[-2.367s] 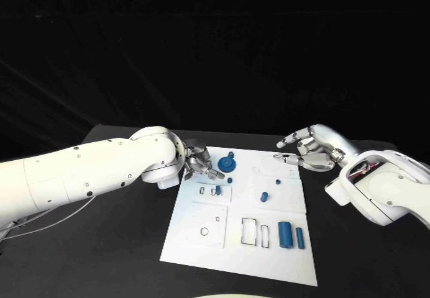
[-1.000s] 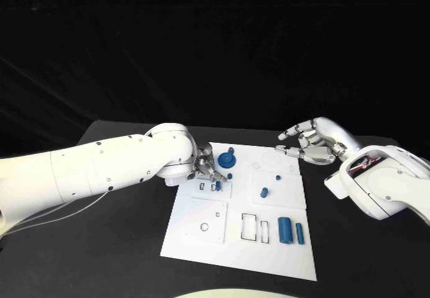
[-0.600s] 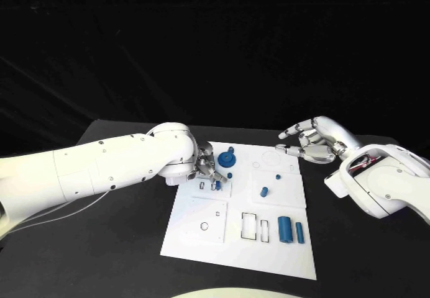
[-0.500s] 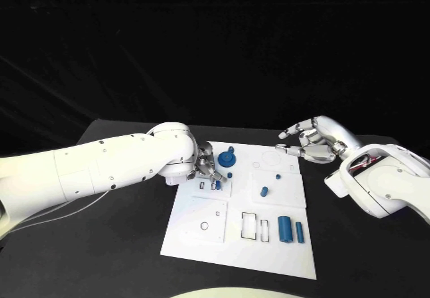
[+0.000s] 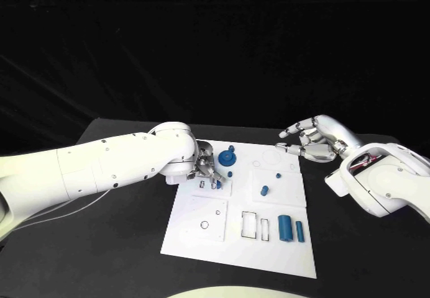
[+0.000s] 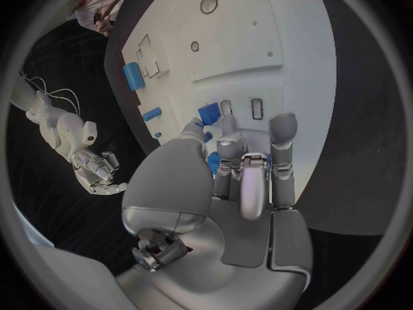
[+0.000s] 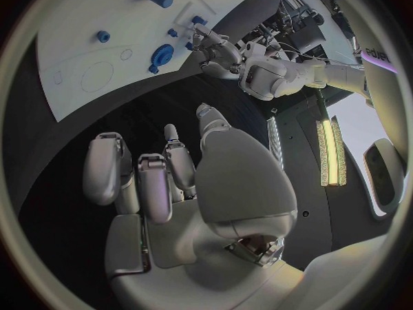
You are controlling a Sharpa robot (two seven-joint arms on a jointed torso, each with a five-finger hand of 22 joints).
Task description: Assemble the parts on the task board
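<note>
Here, the left hand (image 5: 202,165) is reaching down over the far-left part of the task board (image 5: 206,245) on the black desk (image 5: 117,248), its fingers (image 6: 283,134) pinching a small blue part (image 5: 218,184) at the rectangular slots. Just beyond, a round blue gear (image 5: 227,159) is sitting on the board. Farther right, a small blue peg (image 5: 265,190) is lying mid-board, and two blue cylinders (image 5: 289,230) are lying near the front. The right hand (image 5: 314,143) is hovering past the board's far-right corner, fingers apart and holding nothing.
</note>
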